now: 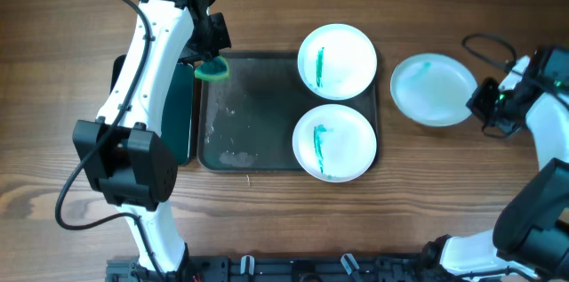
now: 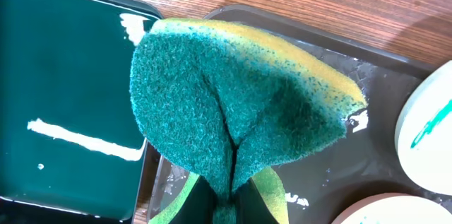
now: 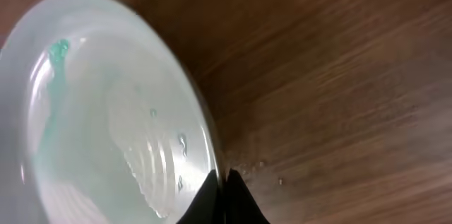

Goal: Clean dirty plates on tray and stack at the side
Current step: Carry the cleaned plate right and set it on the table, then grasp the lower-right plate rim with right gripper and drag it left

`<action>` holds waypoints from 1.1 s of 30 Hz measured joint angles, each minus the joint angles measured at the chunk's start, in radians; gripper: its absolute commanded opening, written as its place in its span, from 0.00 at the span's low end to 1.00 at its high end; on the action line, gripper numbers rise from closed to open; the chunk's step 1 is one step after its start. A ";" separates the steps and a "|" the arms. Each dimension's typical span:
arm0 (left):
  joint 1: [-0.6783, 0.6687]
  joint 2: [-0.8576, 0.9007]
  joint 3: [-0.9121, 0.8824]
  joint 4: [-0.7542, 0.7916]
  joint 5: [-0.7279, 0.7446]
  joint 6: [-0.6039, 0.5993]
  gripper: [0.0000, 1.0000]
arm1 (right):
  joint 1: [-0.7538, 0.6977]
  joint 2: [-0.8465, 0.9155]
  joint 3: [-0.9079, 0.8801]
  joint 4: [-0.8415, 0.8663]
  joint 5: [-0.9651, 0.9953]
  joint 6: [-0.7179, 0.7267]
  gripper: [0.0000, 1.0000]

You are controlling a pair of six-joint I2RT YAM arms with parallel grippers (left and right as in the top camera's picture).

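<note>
The wooden table (image 1: 444,193) carries the dark grey tray (image 1: 253,113) at its middle, a little toward the far edge. Against the tray's left side lies a smaller tray (image 2: 63,90) with a teal inside and pale streaks. From overhead the white left arm (image 1: 147,60) covers most of it.

The left gripper (image 2: 226,206) hangs over the far-left corner of the grey tray, pinched tight on a sponge (image 2: 233,90) with a green scouring face and a yellow back, folded in the grip. A black cable (image 1: 489,44) loops near the right edge of the table.

The tray's left half is bare, with pale wet smears. Its right half holds two round white plates, the far plate (image 1: 337,60) and the near plate (image 1: 334,142), just beside each other, each with a teal streak down its middle. The near plate's rim overlaps the tray's near rim.

The third plate (image 1: 433,89) is off the tray, over the table's right side toward the far edge. It is mostly white, with a faint teal tint and one small teal spot near its far-left rim — water beads show on it in the wrist view. The right gripper (image 1: 484,104) is at its right rim, fingers closed on that rim.

Only the dark fingertips show there, blurred. This plate is lifted off the wood.
</note>
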 measured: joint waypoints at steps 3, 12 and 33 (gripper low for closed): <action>0.000 0.000 0.000 0.005 0.000 0.000 0.04 | 0.002 0.000 -0.083 0.090 0.000 0.000 0.04; 0.000 0.000 0.000 0.007 0.000 0.000 0.04 | 0.002 -0.003 -0.078 -0.034 -0.043 -0.002 0.30; 0.000 0.000 0.000 0.015 0.000 0.000 0.04 | 0.543 -0.107 -0.101 -0.229 -0.124 0.039 0.20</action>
